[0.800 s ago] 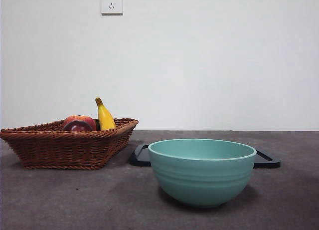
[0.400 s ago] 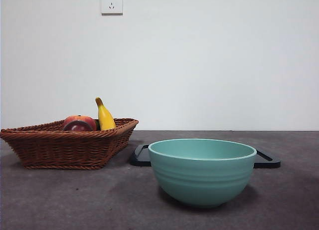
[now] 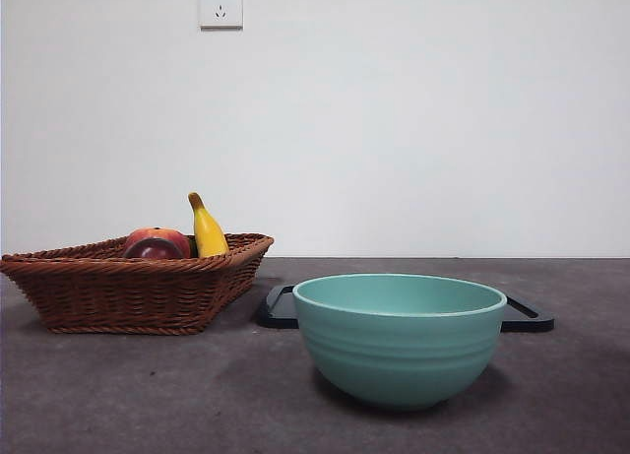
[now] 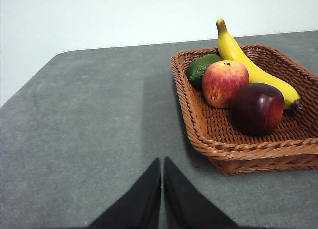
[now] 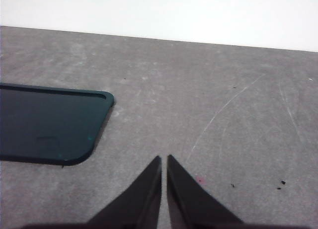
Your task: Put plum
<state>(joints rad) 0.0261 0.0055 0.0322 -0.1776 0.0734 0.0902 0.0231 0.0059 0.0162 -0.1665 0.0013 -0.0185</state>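
The dark maroon plum (image 4: 258, 108) lies in a brown wicker basket (image 4: 198, 120), beside a red-orange peach-like fruit (image 4: 224, 83), a yellow banana (image 4: 248, 65) and a green fruit (image 4: 201, 67). In the front view the plum (image 3: 153, 248) peeks over the basket rim (image 3: 128, 287) at the left. My left gripper (image 4: 162, 162) is shut and empty over the bare table, apart from the basket. My right gripper (image 5: 164, 159) is shut and empty over the table near a dark tray (image 5: 49, 122). Neither arm shows in the front view.
A teal bowl (image 3: 399, 336) stands in the front middle of the table. The flat dark tray (image 3: 527, 316) lies behind it. The banana (image 3: 205, 227) and the peach-like fruit (image 3: 162, 235) rise above the basket rim. A wall socket (image 3: 220, 5) sits high on the white wall.
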